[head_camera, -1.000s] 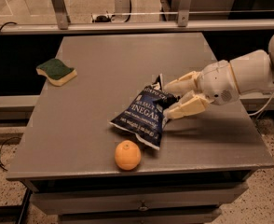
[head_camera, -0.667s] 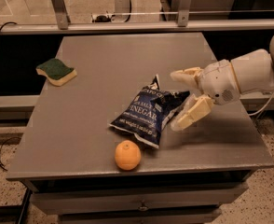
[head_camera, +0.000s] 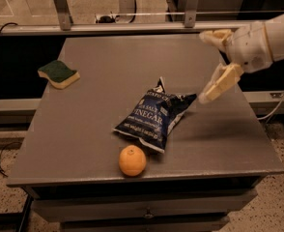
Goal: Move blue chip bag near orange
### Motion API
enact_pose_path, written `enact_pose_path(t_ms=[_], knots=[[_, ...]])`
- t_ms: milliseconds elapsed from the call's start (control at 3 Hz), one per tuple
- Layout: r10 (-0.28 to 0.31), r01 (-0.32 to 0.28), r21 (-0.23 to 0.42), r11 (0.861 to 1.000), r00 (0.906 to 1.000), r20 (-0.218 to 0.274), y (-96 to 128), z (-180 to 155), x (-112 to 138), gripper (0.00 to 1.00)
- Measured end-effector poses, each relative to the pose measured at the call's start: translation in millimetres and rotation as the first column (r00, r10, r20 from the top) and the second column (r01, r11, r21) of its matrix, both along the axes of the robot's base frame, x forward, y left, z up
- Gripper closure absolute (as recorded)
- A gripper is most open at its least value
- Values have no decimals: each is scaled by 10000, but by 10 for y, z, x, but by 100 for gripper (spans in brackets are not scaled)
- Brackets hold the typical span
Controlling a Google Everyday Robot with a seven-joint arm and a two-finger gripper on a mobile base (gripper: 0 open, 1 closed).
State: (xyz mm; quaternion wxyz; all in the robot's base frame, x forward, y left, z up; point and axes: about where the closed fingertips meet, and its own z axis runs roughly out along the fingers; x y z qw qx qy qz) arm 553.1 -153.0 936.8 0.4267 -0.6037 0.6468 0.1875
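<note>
A grey desk (head_camera: 89,129) seen from above and in front, in a dim room with a speckled floor. Near the front edge, slightly left of centre, sits 1 small round orange (head_camera: 132,160) with a dimpled stem spot facing up. Just behind it and a little to its right lies the blue chip bag (head_camera: 154,117), a crinkly dark navy packet with white lettering that reads "VINEGAR", lying flat at a slant. Its white lower edge comes down just beside the orange; whether the 2 touch cannot be told. From the right edge a white robot arm reaches in over the desk's back right part. Its gripper (head_camera: 205,67) hangs in the air to the right of the bag and above it, the 2 cream-coloured fingers (head_camera: 220,82) spread wide apart and grasping nothing. The lower fingertip is close to the bag's upper right corner but appears clear of it. A green-and-yellow sponge (head_camera: 59,74) rests well apart near the back left corner. Judged against the task, the work looks essentially finished: the bag lies free on the desk right next to the orange, with no grip on it. What remains, at most, seems to be drawing the arm clear of the desk.
</note>
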Motion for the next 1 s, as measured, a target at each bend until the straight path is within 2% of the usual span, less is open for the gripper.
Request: enact_pose_path(t_ms=[333, 667, 1000], knots=[[-260, 275, -123, 9995, 9935, 1111, -256, 410, 356, 0], [-575, 575, 58, 9983, 9780, 2005, -389, 853, 439, 0], [-563, 562, 63, 9984, 9783, 1995, -382, 849, 434, 0]])
